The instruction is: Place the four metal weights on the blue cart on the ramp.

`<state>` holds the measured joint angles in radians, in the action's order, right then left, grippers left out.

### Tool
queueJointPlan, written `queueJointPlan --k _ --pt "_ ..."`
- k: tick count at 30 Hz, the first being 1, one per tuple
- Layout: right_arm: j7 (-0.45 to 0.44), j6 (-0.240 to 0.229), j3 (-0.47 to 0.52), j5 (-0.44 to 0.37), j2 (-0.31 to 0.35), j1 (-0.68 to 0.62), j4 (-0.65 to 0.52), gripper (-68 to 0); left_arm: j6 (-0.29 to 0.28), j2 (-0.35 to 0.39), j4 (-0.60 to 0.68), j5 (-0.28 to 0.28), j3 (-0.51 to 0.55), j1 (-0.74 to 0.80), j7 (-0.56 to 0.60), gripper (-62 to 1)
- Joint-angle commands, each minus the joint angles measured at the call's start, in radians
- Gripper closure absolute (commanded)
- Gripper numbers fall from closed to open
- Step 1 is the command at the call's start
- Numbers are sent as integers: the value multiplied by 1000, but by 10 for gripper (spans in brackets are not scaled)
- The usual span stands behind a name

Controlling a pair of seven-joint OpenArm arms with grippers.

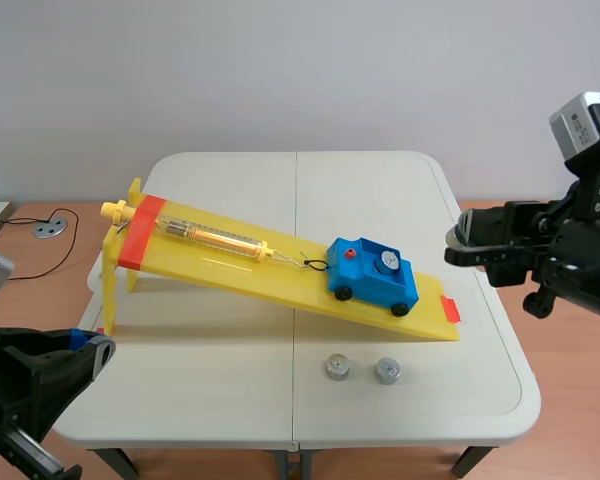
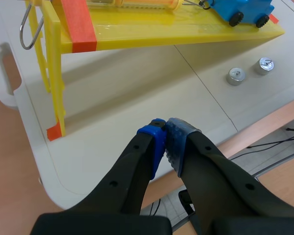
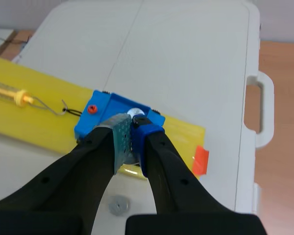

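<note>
blue cart (image 3: 94,121) lies just ahead of right claw (image 3: 132,128) (grip: cannot tell); left claw (image 2: 165,128) closed empty.

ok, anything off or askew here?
Nothing stands out. The blue cart sits straight on the ramp with one weight in it; a second weight and a third weight stand upright on the table.

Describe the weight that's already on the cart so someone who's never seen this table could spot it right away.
Find the yellow ramp lying across the white table, and follow it down to the blue cart near its low end. The weight sits in the cart's open tray, beside the red knob; the other two weights stand on the table in front of the ramp.
</note>
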<state>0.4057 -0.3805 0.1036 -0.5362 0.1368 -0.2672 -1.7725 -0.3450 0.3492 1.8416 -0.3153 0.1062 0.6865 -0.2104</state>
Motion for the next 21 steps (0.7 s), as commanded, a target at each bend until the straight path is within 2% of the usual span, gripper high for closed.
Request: queueJointPlan --k 1,12,15,21 --pt "-119 -13 -26 -78 -10 116 2 -6 -26 -5 70 -56 15 -8 97 -27" --pt "-121 -14 -26 -79 -56 288 200 -6 -26 -5 70 -56 15 -8 97 -27" --pt "-118 -41 -29 -89 -63 330 258 -6 -26 -5 70 -56 15 -8 97 -27" --pt "-108 -44 -60 -100 -63 370 335 -6 -26 -5 70 -56 15 -8 97 -27"
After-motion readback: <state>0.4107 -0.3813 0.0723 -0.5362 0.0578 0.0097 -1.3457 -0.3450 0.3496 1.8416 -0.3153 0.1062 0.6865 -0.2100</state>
